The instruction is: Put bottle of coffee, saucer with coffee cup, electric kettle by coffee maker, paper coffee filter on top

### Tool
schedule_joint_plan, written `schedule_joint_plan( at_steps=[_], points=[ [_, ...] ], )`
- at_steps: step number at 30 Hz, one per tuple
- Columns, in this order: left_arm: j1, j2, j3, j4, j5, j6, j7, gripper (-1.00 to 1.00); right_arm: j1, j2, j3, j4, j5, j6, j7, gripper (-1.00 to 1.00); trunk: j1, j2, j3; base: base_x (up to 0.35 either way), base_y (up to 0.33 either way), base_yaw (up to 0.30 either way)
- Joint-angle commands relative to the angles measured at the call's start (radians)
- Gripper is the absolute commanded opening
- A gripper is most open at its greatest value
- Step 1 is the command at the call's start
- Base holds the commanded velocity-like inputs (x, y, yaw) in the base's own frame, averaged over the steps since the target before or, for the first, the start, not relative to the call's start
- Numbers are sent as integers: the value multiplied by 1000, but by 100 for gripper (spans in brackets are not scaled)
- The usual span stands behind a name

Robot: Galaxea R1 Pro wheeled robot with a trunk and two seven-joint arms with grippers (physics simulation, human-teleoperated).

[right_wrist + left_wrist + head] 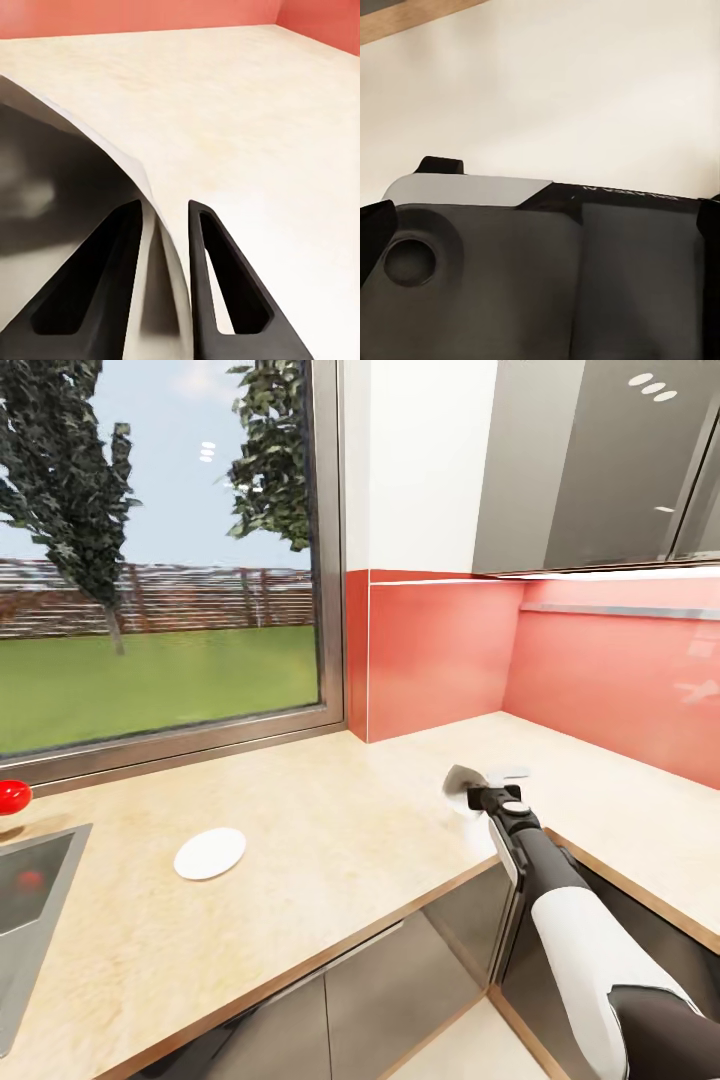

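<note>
Pale beige tabletop [330,860], matte and faintly grained like wood, wraps an L-shaped corner beneath a glossy red wall panel [440,660] and smooth grey upper cabinets [590,460]. Right claw [470,788] reaches over the corner on a white and black arm, its two black fingers [225,292] pinching the edge of a white paper coffee filter; the right wrist view shows one finger inside the curved, shaded filter and the other outside its thin wall. Well to the left, a flat round white saucer [210,854] lies bare on the tabletop, apart from the filter. At the far left edge sits an inset grey metal sink [40,900], with a shiny red round object [12,796] behind it. A wide window [160,560] above looks onto grass, trees and a fence. Left wrist view shows dark grey robot casing [540,285] against a pale surface; whether the left claw is spread or pressed together cannot be told.
</note>
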Motion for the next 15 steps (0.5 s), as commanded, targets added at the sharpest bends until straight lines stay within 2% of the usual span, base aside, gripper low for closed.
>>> schedule_joint_plan(
  at_steps=[1,15],
  points=[
    [0,-1,2,-2,8,-1,0,100,0,0,-1,-2,8,7,1,-100,0,-1,-1,0,0,0],
    [0,-1,2,-2,8,-1,0,100,1,1,0,-5,7,8,2,-100,0,-1,-1,0,0,0]
  ],
)
